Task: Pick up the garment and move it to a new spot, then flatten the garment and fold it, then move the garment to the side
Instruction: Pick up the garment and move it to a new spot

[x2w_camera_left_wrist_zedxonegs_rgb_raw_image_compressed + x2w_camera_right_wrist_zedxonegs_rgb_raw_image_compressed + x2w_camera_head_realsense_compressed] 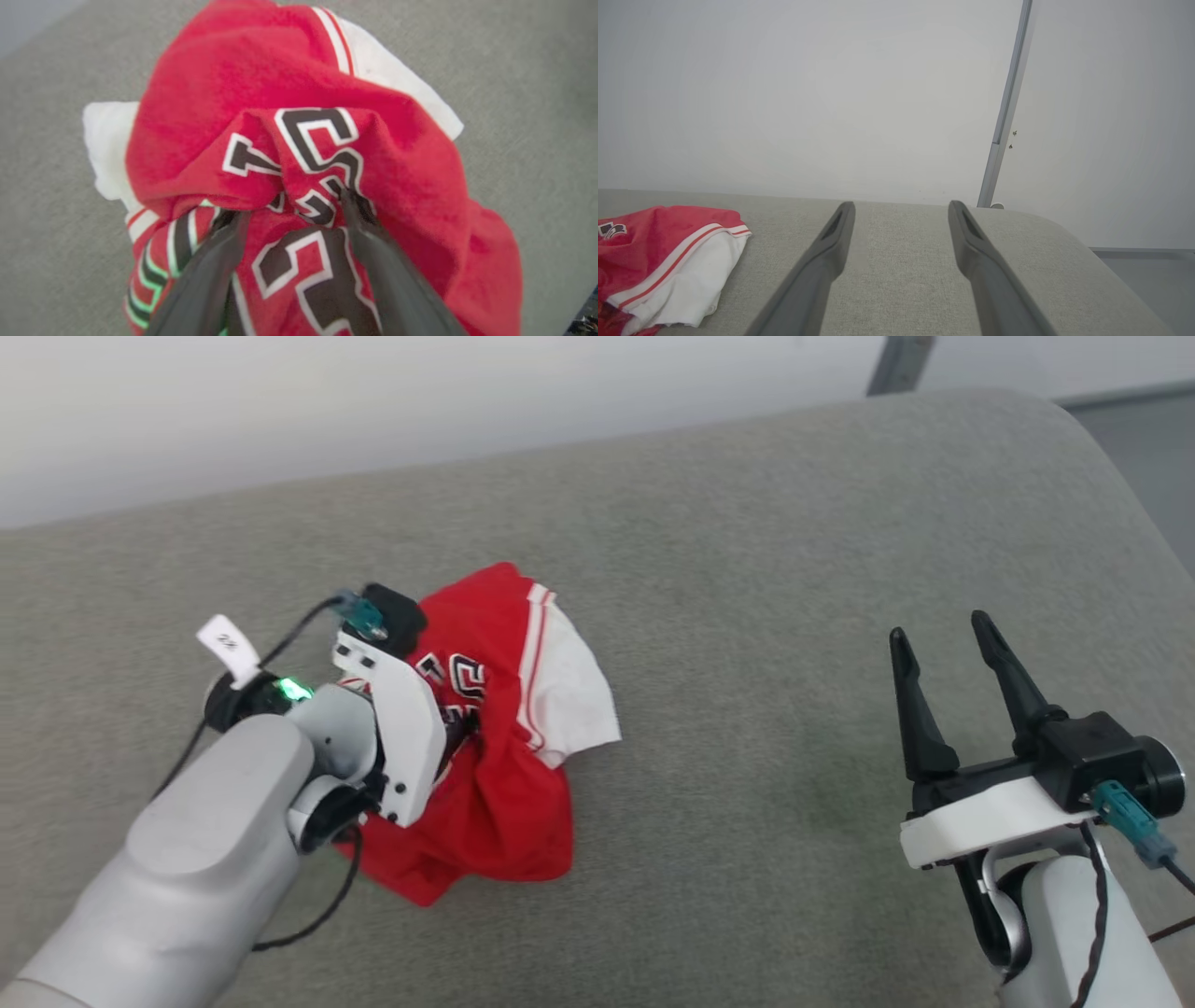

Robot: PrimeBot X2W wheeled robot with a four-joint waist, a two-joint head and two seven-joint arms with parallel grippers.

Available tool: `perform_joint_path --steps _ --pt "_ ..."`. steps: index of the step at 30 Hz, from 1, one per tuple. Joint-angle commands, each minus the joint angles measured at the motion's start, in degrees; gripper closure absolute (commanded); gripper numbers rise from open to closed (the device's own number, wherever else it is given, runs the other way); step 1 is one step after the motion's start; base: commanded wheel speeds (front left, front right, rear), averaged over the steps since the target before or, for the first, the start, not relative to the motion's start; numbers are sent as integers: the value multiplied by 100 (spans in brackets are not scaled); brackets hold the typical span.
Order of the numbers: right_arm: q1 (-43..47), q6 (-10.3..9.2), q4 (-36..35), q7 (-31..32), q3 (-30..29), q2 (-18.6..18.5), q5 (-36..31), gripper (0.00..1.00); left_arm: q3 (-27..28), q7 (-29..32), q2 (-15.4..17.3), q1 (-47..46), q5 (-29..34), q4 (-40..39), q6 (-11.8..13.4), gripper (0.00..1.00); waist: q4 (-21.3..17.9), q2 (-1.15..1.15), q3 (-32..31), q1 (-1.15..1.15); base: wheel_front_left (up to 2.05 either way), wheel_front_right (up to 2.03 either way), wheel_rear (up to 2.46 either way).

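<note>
The crumpled red shirt (509, 803) lies on the grey cushion (747, 569) (lettering up). The left gripper (289, 207) is spread wide, tips against its folds. The right gripper (939, 627), equally wide, hovers well apart.

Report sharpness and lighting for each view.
Head view: even, soft light, the garment crisp. Left wrist view: very close, the left gripper blurred, the lettering soft, a green tint on the lower-left outlines. Right wrist view: the right gripper slightly soft, the wall flatly lit, no glare.

Grey fabric cushion (747, 569), pale wall (808, 93) behind, thin grey vertical strip (1010, 93) on wall
</note>
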Motion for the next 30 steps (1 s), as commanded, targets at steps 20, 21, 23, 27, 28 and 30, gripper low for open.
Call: perform_joint_path --steps 20,21,23,27,28,30 --pt "465 0 91 -28 -297 -144 -116 0 1090 -3732 605 1699 14 -812 640 0 908 0 -690 0 0 0 0" --pt "472 0 89 -28 -305 -142 -119 0 1148 -3836 633 1789 3 -839 668 0 925 0 -706 0 0 0 0" --pt "497 0 79 -28 -323 -133 -122 0 1281 -3995 679 1986 -57 -917 742 0 954 0 -737 0 0 0 0" --pt "574 0 80 -28 -355 -127 -93 0 1615 -4154 814 2421 -75 -1106 864 0 997 0 -784 0 0 0 0" --pt "574 0 80 -28 -355 -127 -93 0 1615 -4154 814 2421 -75 -1106 864 0 997 0 -784 0 0 0 0" --pt "617 0 65 -28 -384 -122 -66 0 1970 -4191 848 2780 -76 -1336 952 0 1018 0 -815 0 0 0 0"
